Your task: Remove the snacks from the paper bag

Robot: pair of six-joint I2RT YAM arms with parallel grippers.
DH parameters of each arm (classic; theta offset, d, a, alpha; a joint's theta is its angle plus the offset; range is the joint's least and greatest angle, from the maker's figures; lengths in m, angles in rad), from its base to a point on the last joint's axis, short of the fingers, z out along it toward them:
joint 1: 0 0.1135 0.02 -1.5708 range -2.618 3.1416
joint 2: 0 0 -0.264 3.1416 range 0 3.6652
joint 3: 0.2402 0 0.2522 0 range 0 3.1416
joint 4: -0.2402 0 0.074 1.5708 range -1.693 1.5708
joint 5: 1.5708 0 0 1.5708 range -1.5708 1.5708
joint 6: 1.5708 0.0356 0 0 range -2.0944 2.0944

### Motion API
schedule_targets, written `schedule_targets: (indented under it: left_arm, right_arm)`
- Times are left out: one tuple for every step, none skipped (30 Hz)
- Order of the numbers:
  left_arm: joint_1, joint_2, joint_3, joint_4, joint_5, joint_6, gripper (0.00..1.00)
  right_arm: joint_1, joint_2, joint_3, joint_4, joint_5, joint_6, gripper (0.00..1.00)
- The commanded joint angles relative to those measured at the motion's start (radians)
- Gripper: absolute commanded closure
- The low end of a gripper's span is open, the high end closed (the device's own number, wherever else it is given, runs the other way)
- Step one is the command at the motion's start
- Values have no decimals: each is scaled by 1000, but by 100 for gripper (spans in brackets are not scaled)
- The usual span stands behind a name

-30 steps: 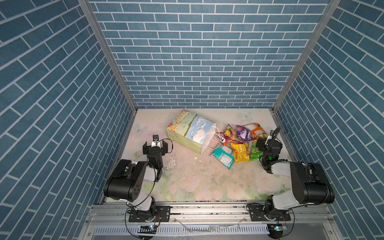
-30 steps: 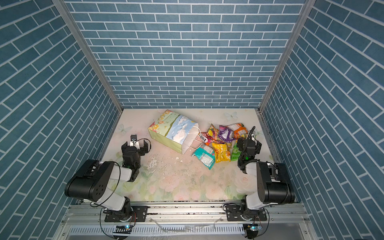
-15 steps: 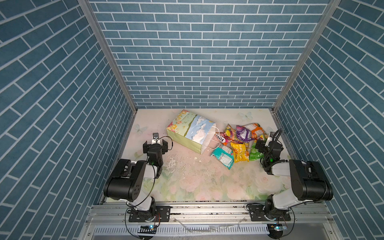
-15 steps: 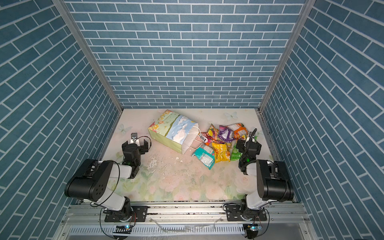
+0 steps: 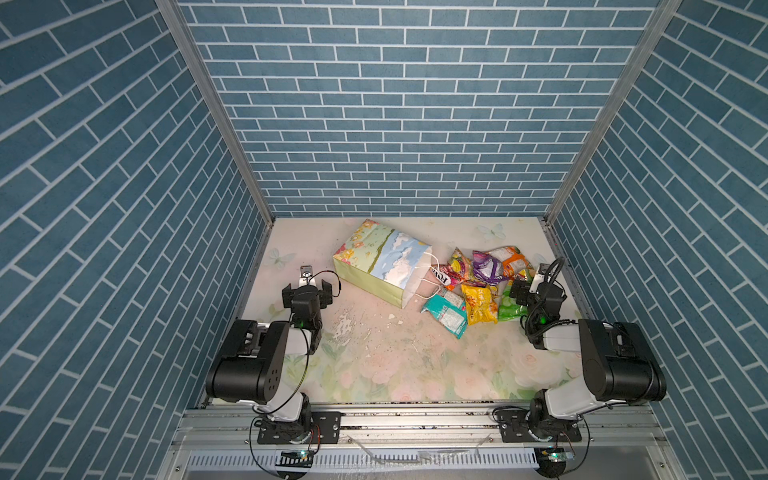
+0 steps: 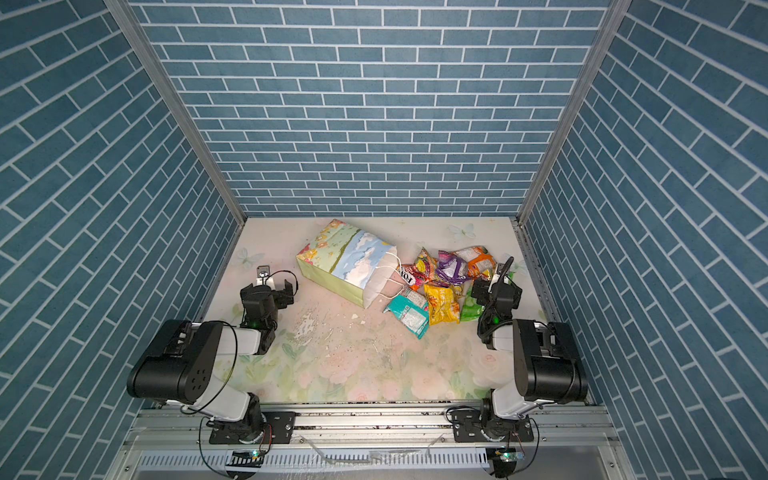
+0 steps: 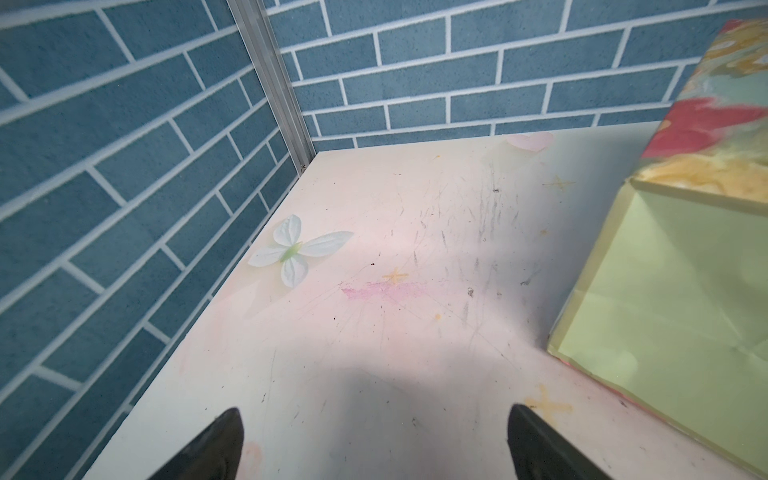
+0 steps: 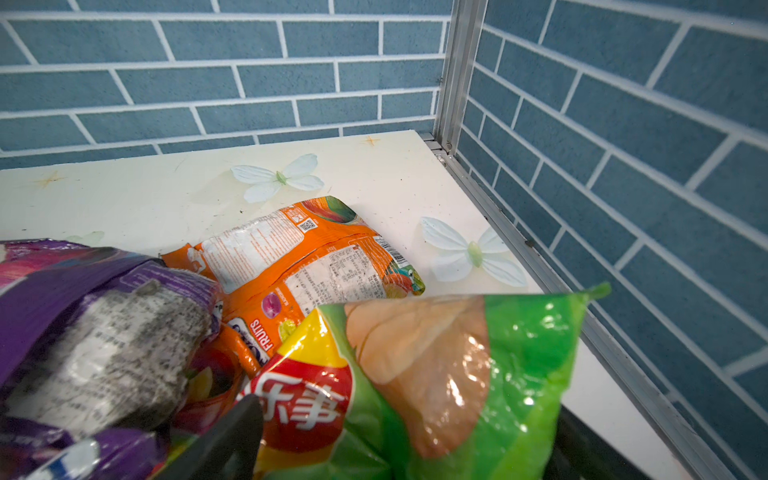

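Right end effector [image 8: 409, 419] is still, spread over the green packet [image 8: 457, 374]; left end effector [image 7: 374, 419] spread, empty. Snacks [image 5: 480, 301] lie outside the paper bag [image 5: 382, 257]; I judge unloading done.

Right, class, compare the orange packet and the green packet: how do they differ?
The orange packet shows a white printed label; the green packet shows a red-and-yellow logo. The orange packet lies nearer the back wall, the green packet nearer the front. Both are crinkly plastic, out of the bag.
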Motion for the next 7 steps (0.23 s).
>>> schedule_targets:
  left_arm:
    - [3,-16,13,-14,6,-5,0]
    - [4,-16,14,-13,6,-4,0]
    - [4,-15,13,-13,6,-5,1]
    - [3,-16,13,-13,6,-5,0]
    - [4,-16,14,-13,6,-5,0]
    - [3,-16,14,-13,6,-5,1]
    - [4,-16,14,-13,6,-5,0]
  right_arm:
    - [-4,15,8,-27,-34,-3,1]
    - [-5,16,8,-27,-33,-3,1]
    - [-4,16,8,-26,-33,-3,1]
    - [-4,15,9,-26,-33,-3,1]
    - [-4,15,5,-20,-32,-5,1]
    - [-5,12,1,-16,-26,-7,1]
    - [-5,13,2,-15,-28,-7,1]
